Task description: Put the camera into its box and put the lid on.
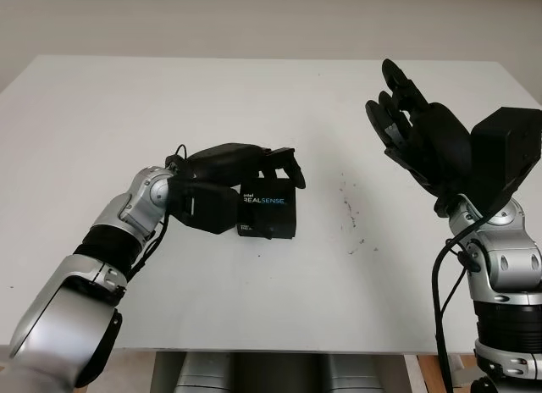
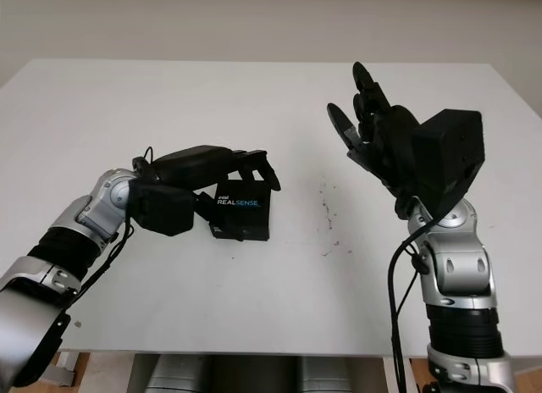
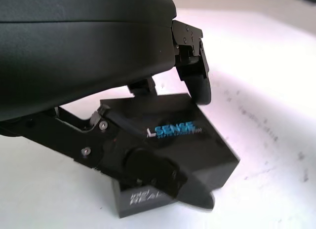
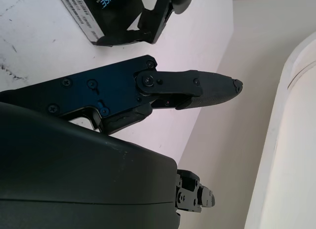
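The box [image 1: 268,209] was the thing to look at here: a small black one with "intel REALSENSE" printed on the face, sitting on the white worktop [image 1: 254,105] a bit left of the middle. It was closed up, lid on, and lay flat, with the printed face up.

The left hand [image 1: 254,168] was opening around the box. From the head camera, its black shell lay over the box's top left side, and one finger [image 1: 292,168] hooked over the box's top right corner. In the left wrist view you could see it better: one finger [image 3: 197,76] came down on the far edge of the box [image 3: 182,145] and another ran across the near side, just over the "intel REAL" lettering, so the box was between them.

The right hand [image 1: 406,113] was well to the right of the box, lifted up off the worktop, open and holding nothing, palm turned toward the box side. In the right wrist view the box [image 4: 106,14] sat off beyond one of its fingers [image 4: 197,88].

Between the box and the right hand there were some dark scuff marks [image 1: 349,211] on the worktop.

Couldn't tell whether the camera was inside, since the box was shut.
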Controlling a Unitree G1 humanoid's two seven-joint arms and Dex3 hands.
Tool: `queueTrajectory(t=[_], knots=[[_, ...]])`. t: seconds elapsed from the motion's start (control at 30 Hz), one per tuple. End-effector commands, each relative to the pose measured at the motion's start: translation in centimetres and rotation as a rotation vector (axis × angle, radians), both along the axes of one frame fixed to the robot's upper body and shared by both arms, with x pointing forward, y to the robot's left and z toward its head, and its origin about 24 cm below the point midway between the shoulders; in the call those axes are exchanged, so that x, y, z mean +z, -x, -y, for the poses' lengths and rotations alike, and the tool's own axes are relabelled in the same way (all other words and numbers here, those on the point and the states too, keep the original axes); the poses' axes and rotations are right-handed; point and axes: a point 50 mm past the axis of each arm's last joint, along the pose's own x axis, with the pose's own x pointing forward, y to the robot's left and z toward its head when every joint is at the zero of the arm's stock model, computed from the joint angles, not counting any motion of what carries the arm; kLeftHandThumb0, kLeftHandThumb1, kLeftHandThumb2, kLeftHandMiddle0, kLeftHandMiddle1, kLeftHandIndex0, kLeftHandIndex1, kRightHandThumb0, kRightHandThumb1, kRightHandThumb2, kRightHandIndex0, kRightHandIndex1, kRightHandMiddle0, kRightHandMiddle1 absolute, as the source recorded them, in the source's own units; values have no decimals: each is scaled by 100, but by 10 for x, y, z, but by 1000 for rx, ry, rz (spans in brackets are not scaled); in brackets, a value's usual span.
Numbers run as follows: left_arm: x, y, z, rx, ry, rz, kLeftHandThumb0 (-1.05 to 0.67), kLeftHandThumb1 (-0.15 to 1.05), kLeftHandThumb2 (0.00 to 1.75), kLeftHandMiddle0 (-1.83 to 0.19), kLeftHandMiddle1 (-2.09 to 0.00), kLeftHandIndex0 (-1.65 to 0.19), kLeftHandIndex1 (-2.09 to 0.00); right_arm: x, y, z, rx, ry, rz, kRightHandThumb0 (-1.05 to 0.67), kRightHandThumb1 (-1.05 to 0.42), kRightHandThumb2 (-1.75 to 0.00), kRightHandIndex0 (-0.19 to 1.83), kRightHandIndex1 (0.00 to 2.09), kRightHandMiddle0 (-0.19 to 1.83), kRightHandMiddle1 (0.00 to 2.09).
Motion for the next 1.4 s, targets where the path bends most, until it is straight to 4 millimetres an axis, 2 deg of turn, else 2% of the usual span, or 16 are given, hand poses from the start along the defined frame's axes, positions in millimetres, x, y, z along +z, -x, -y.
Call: queueTrajectory(t=[0.0, 0.03, 0.13, 0.23, 0.43, 0.57, 0.77, 0.9, 1.07, 1.2, 1.3, 1.37], knots=[[-2, 1, -4, 13, -79, -15, -66, 103, 8, -5, -12, -7, -26, 5, 1, -2, 12, -6, 24, -73, -105, -38, -13, 5, -8, 5], [-3, 1, -4, 17, -102, -21, -72, 104, 14, 4, -5, -1, -14, 6, 1, -2, 14, -3, 26, -74, -105, -38, -13, 5, -8, 5], [-4, 2, -4, 26, -134, -29, -76, 105, 20, 15, -1, 10, -3, 6, 1, -2, 16, -5, 26, -74, -105, -38, -14, 5, -8, 5], [-6, 4, -4, 35, -140, -42, -77, 105, 21, 19, 0, 18, -1, 6, 1, -2, 10, 5, 28, -74, -105, -38, -13, 5, -8, 6], [-9, 6, -6, 49, -139, -51, -82, 105, 28, 19, 0, 19, 0, 6, -1, -2, 17, -7, 28, -73, -105, -39, -14, 5, -9, 5], [-3, 5, -10, 69, -87, -37, -86, 105, 31, 19, 0, 19, 0, 6, -2, -3, 20, 0, 28, -73, -105, -39, -13, 5, -9, 5], [19, 8, -26, 114, 94, -40, -89, 105, 37, 19, 0, 19, 0, 5, -4, -3, 22, -11, 28, -74, -105, -39, -13, 5, -9, 5], [36, 11, -43, 183, 276, -92, -86, 105, 45, 19, 0, 19, 0, 5, -4, -5, 31, -26, 19, -73, -105, -38, -15, 5, -10, 5], [45, 10, -68, 316, 510, -103, -84, 105, 49, 19, 0, 19, 0, 4, -5, -13, 41, -17, 35, -72, -105, -40, -15, 5, -10, 5], [42, 14, -87, 451, 733, -68, -77, 105, 54, 19, 0, 19, 0, -2, -7, -22, 69, -48, 68, -69, -105, -51, -18, 3, -15, 3], [31, 21, -98, 561, 927, -76, -78, 105, 51, 19, 0, 19, 0, -9, -10, -26, 63, -119, 80, -73, -105, -53, -18, 4, -14, 4], [23, 27, -103, 601, 995, -42, -78, 105, 52, 19, 0, 19, 0, -13, -12, -29, 59, -143, 80, -76, -105, -52, -18, 4, -13, 4]])
